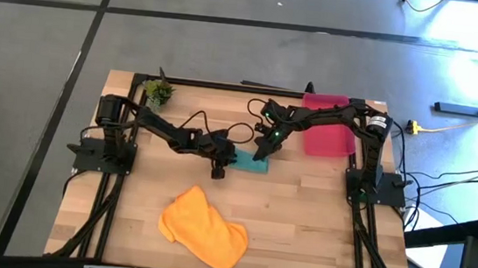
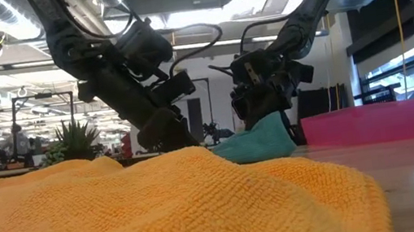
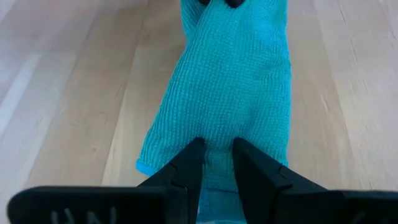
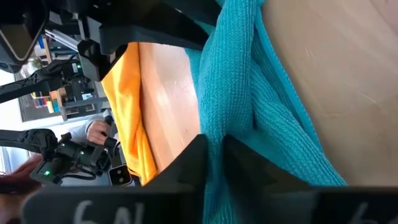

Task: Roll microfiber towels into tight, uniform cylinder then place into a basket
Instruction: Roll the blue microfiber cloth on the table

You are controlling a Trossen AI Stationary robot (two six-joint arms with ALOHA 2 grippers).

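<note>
The teal towel [image 1: 249,161] lies bunched into a long strip on the table's middle, between my two grippers. My left gripper [image 3: 217,144] is shut on its left end, and my right gripper [image 4: 214,140] is shut on its far right end. In the high view the left gripper [image 1: 218,167] and the right gripper [image 1: 264,145] stand at opposite ends of the strip. The orange towel [image 1: 204,227] lies crumpled flat on the table near the front edge. The red-pink basket [image 1: 328,125] rests on the table at the far right. My left gripper pinches a raised ridge of the teal towel [image 3: 217,127] at the strip's end between its two fingers, slanting down from the table's left, along the strip. The rest of the cloth lies on the table. My right gripper pinches a bunched fold of several layers [image 4: 219,118] at the opposite end between its two fingers, slanting down from the far right. That end [image 2: 270,127] is raised a little under the fingers; the cloth slopes down to the table.
A small green plant [image 1: 159,93] stands at the far left corner. The orange towel [image 2: 164,213] fills the foreground of the low view. Bare wood lies at the front right and around the basket [image 2: 372,122]. A person's hands show beyond the table in the right wrist view.
</note>
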